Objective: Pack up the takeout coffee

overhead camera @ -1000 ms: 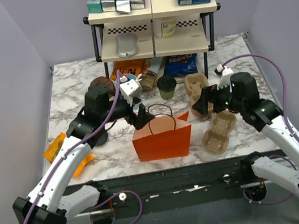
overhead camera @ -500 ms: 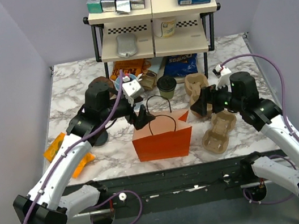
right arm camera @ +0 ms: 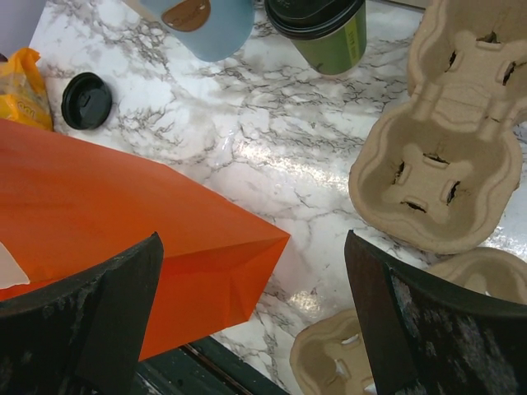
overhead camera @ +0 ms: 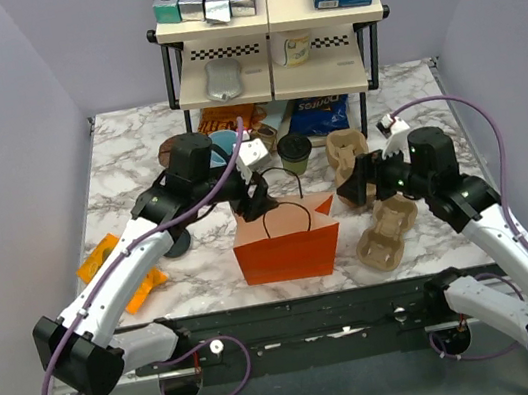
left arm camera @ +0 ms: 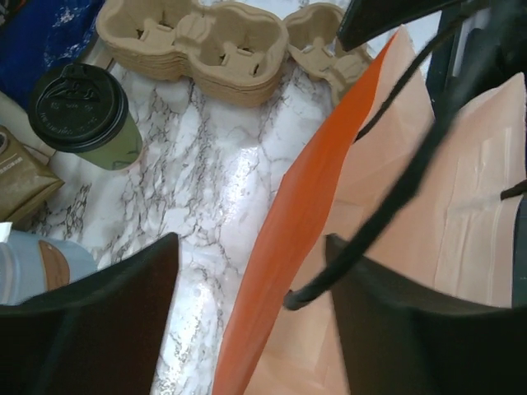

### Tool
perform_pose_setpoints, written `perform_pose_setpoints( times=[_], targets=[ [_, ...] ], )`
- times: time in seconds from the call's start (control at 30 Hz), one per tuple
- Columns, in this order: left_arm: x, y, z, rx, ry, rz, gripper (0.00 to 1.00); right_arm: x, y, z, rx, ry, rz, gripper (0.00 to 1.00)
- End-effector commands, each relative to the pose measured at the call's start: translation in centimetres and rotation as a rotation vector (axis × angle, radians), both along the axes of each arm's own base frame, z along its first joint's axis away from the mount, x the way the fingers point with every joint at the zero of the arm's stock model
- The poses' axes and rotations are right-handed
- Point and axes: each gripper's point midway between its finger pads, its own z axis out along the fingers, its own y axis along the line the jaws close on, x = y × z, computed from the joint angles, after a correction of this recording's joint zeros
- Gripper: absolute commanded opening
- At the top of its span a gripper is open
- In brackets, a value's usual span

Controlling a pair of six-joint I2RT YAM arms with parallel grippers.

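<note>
The orange paper bag [overhead camera: 287, 244] stands open close to the table's [overhead camera: 136, 158] near edge, about midway along it. The takeout coffee [overhead camera: 295, 152] stands upright with its black lid on. It is beyond the bag toward the far edge, just in front of the shelf rack [overhead camera: 279, 73] that lines that edge. A strip of bare marble lies between bag and cup, and more shows toward the far left corner. A light blue cup [right arm camera: 206, 20] stands just left of the coffee. Brown pulp carriers [overhead camera: 347, 158] sit close on its right, and another lies nearer the near edge beside the bag. A loose black lid [right arm camera: 86, 100] lies on the marble left of the bag, and orange snack packets [overhead camera: 102, 260] lie by the left edge.

The left end effector [left arm camera: 251, 247] hangs at the bag's far rim. Its jaws are spread, with the rim and the black cord handle between them. One finger [left arm camera: 412, 329] appears to touch the cord, and the other stands apart from the paper.

The right end effector [right arm camera: 251, 247] hovers over the marble between the bag's right end and the carriers. Its jaws are wide apart and it holds nothing.
</note>
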Motion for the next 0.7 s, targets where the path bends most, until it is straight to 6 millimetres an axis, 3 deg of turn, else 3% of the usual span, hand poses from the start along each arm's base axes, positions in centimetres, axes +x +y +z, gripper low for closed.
perform_pose_setpoints(
  times=[0.0,0.07,0.2,0.33,0.47,0.57,0.67],
  targets=[
    [-0.8,-0.7,-0.4,0.019,-0.022,-0.04,0.65,-0.5,-0.3,2.2,-0.002,-0.054,0.009,0.99],
    [-0.9,-0.9,-0.6,0.034,-0.006,-0.04,0.47,-0.8,-0.3,2.9,-0.004,-0.079,0.023,0.99],
    [-1.8,-1.0,0.1,0.0,-0.028,-0.061,0.31,-1.6,-0.3,5.5,0.004,-0.132,0.058,0.99],
    [-1.9,-1.1,2.7,-0.093,-0.066,-0.022,0.0,-2.9,0.3,8.6,0.038,-0.182,0.119,1.0],
    [-1.1,0.3,4.9,-0.152,-0.097,0.144,0.0,-4.6,1.9,11.3,0.107,-0.237,0.244,0.99],
    [-2.6,0.7,5.5,-0.16,-0.115,0.133,0.0,-5.1,2.7,12.7,0.089,-0.293,0.294,0.99],
    [-3.2,1.0,5.3,-0.111,-0.123,0.155,0.0,-4.0,3.8,12.2,-0.005,-0.296,0.268,0.99]
  ],
)
